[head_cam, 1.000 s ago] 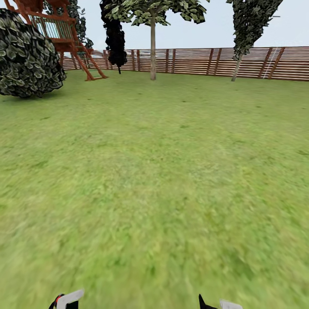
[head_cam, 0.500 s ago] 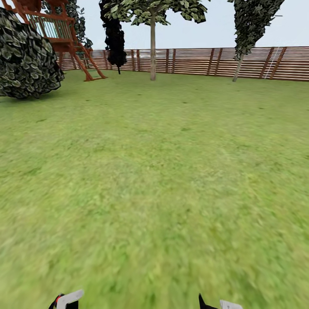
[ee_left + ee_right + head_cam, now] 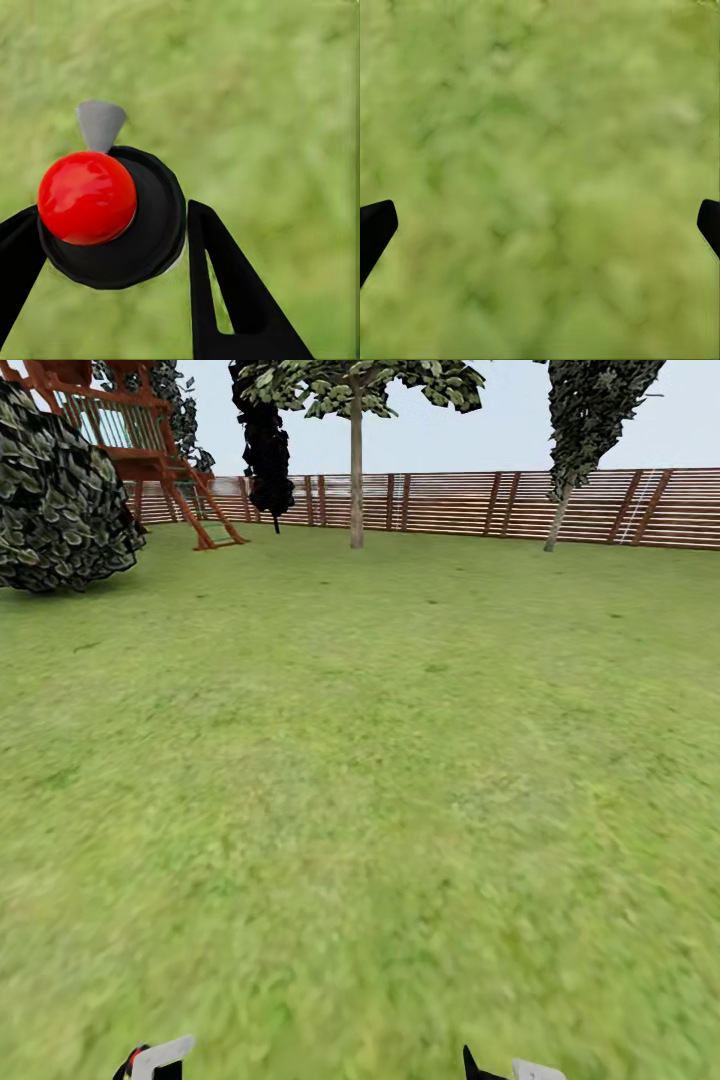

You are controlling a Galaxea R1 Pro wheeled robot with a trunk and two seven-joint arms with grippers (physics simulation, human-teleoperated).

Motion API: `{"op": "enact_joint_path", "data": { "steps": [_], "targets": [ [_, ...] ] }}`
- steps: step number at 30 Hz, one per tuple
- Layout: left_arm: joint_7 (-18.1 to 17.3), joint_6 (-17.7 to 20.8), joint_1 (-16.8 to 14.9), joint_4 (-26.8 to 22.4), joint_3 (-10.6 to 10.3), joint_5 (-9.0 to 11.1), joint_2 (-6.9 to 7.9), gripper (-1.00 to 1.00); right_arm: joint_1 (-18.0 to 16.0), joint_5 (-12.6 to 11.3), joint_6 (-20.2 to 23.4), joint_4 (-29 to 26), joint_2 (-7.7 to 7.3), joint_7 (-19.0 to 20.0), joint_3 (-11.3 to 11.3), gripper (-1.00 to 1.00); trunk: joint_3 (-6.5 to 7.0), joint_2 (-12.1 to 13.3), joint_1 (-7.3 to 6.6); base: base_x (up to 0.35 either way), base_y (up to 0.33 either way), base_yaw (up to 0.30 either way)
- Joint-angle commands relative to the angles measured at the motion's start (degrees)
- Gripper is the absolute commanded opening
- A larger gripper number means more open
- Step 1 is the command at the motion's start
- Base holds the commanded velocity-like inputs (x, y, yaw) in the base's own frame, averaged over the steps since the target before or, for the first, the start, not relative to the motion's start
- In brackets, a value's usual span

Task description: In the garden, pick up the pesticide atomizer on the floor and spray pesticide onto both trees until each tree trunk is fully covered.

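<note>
Left wrist view has the left claw (image 3: 112,247) closed round the pesticide atomizer (image 3: 112,217), its fingers flanking the black cap under the red knob (image 3: 86,196) and grey nozzle (image 3: 100,124), above the lawn (image 3: 380,780). It looks rigid, light and smooth, probably best held at the body. Right claw (image 3: 540,225) gapes wide, holding nothing. Ahead, a pale-trunked tree (image 3: 356,470) stands near the fence (image 3: 450,502).

Under me the green lawn (image 3: 380,760) runs bare to the brown slat fence (image 3: 470,505), and on the grass stand a round dark bush (image 3: 60,500), a reddish wooden play tower (image 3: 150,460), a pale-trunked tree (image 3: 356,470), a near-black tree (image 3: 265,445) and a leaning tree (image 3: 565,480).
</note>
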Motion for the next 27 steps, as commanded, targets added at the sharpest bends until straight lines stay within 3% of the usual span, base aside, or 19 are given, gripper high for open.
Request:
{"op": "enact_joint_path", "data": {
  "steps": [1,27],
  "targets": [
    [0.0,0.0,0.0,0.0,0.0,0.0,0.00,-1.00,0.0,0.0,0.0,0.0,0.00,0.0,0.0,1.00,0.00,0.0,0.00,0.339,0.000,0.000],
    [0.0,0.0,0.0,0.0,0.0,0.0,0.00,-1.00,0.0,0.0,0.0,0.0,-0.01,0.0,0.0,1.00,0.00,0.0,0.00,0.339,0.000,0.000]
  ]
}}
